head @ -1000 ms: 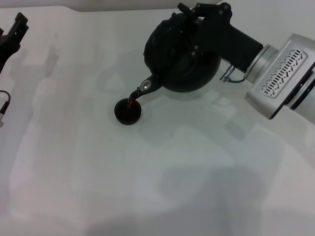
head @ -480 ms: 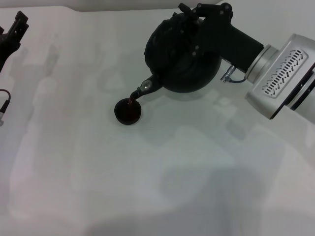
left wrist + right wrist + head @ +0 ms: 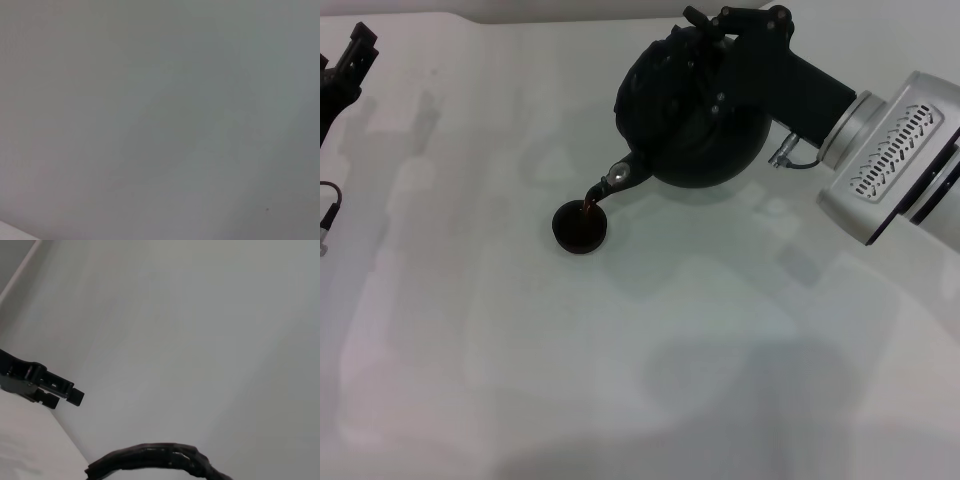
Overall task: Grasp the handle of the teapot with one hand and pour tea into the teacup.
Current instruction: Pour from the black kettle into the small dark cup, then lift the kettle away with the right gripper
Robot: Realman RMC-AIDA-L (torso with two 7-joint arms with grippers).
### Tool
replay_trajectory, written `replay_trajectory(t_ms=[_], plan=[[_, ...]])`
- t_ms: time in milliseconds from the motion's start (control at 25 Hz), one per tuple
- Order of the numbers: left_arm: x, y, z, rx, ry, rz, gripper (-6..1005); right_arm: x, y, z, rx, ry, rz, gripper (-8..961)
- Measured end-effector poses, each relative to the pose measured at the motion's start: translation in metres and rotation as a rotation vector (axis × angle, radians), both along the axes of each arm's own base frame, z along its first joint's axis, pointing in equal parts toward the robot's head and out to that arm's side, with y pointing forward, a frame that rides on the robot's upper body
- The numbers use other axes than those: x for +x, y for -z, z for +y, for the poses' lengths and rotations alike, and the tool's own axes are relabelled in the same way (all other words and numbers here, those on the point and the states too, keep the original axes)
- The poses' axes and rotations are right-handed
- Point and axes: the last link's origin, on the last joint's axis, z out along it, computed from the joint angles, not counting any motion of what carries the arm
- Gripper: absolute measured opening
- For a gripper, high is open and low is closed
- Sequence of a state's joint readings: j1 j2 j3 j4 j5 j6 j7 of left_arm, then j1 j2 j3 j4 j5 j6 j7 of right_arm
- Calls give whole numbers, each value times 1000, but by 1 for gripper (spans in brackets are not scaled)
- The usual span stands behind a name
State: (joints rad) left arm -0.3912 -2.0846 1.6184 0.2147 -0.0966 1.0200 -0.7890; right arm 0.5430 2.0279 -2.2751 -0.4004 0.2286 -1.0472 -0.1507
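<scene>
The big black teapot (image 3: 685,135) hangs tilted above the white table (image 3: 620,380), spout (image 3: 616,179) down towards my left. A thin reddish stream runs from the spout tip into the small dark teacup (image 3: 581,228), which stands on the table just below it. My right gripper (image 3: 720,35) is shut on the handle at the top of the teapot. The handle is mostly hidden in the head view and shows as a black ribbed arc in the right wrist view (image 3: 155,460). My left gripper (image 3: 350,65) is parked at the far left, away from the teapot.
The table's far edge runs along the top of the head view. The left gripper also shows far off in the right wrist view (image 3: 45,382). The left wrist view shows only a plain grey surface.
The teapot and right arm have held their tilted pose. The stream into the teacup thinned half a second ago and shows a little fuller again now. The left arm has not moved.
</scene>
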Motion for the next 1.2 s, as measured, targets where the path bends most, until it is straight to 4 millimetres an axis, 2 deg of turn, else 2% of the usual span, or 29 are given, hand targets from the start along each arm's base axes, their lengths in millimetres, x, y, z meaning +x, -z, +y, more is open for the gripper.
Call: replay_trajectory(t_ms=[720, 1200], plan=[[-1, 0, -1, -1, -3, 0, 861, 2, 1, -2, -12, 7, 3, 128], [-2, 1, -2, -3, -8, -1, 862, 3, 1, 2, -137, 142, 161, 129]])
